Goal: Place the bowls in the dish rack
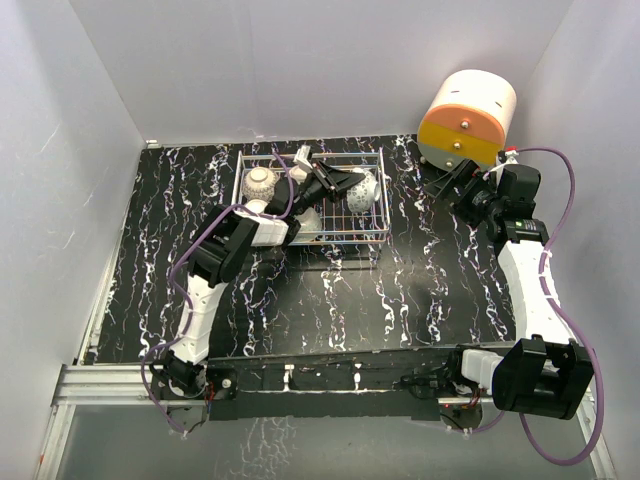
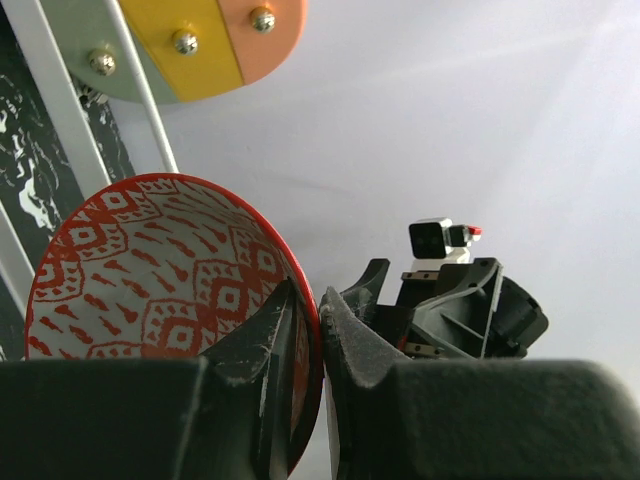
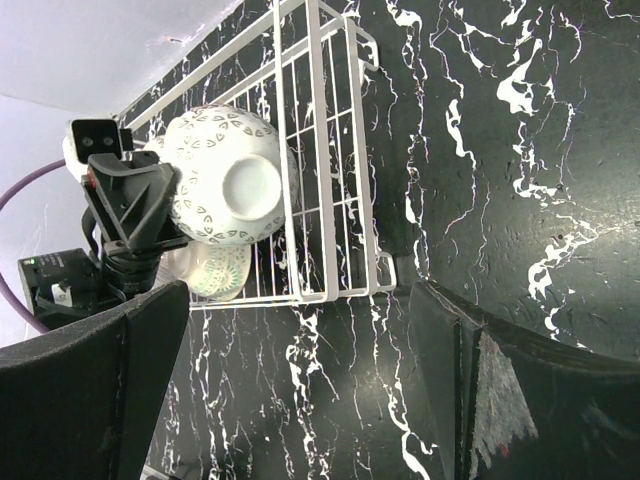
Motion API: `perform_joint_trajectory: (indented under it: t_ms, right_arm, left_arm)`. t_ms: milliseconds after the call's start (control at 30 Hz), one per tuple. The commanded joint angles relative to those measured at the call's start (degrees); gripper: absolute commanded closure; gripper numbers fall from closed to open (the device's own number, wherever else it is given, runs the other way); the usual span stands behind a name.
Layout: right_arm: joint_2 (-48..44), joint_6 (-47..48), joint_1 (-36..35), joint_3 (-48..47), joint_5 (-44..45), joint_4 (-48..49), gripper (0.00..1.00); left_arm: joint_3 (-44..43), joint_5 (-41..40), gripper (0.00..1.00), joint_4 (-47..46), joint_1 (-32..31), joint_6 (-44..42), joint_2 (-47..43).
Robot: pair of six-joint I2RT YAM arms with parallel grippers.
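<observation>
The white wire dish rack (image 1: 372,236) stands at the back middle of the table. My left gripper (image 1: 338,184) reaches over it and is shut on the rim of the red patterned bowl (image 2: 150,280), one finger inside and one outside, holding it on edge over the rack's right part. In the right wrist view that bowl's pale outside (image 3: 225,185) shows above the rack (image 3: 330,180). A brown-and-white bowl (image 1: 260,183) sits in the rack's left end. A pale green bowl (image 3: 212,270) lies in its near part. My right gripper (image 1: 447,185) is open and empty over the table, right of the rack.
The round orange-and-cream drawer unit (image 1: 466,120) stands at the back right, just behind the right gripper, and also shows in the left wrist view (image 2: 200,40). White walls close the table at the back and sides. Black marbled table (image 1: 340,300) lies in front of the rack.
</observation>
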State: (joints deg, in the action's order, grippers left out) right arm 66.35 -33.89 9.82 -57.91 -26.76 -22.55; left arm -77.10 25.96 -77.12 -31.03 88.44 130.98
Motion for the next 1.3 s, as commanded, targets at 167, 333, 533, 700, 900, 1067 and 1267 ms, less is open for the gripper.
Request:
perform_joint_trajectory:
  t_ms: [167,333,533,700,900,1067,1267]
  right_arm:
    - [-1.6,0.8,0.3,-0.8,0.1,1.8,0.04]
    - [-1.7,0.7,0.3,-0.9,-0.1,1.7,0.04]
    - [-1.7,0.6,0.3,-1.1,-0.4,1.8,0.04]
    - [-1.7,0.6,0.3,-0.9,-0.5,1.9,0.04]
    - [-2.0,0.5,0.3,-0.5,-0.6,1.8,0.04]
    - [-2.2,0.5,0.3,-0.1,-0.7,2.0,0.04]
    - [-2.4,0.5,0.3,0.3,-0.9,1.9,0.04]
  left_arm:
    - [-3.3,0.6,1.00,6.7,-1.5,-3.0,2.9]
    - [-3.3,0.3,1.00,12.3,-1.5,-5.2,3.8]
    - [-2.7,0.0,1.00,15.5,-1.3,-6.4,4.5]
    - [0.2,-1.3,1.00,19.1,-0.9,-9.5,1.6]
    - [3.1,-2.5,1.00,22.9,-0.1,-12.1,-1.5]
    - [4.9,-3.4,0.93,25.9,0.6,-13.3,-3.5]
    - [5.9,-4.4,0.86,29.3,0.7,-15.6,-5.3]
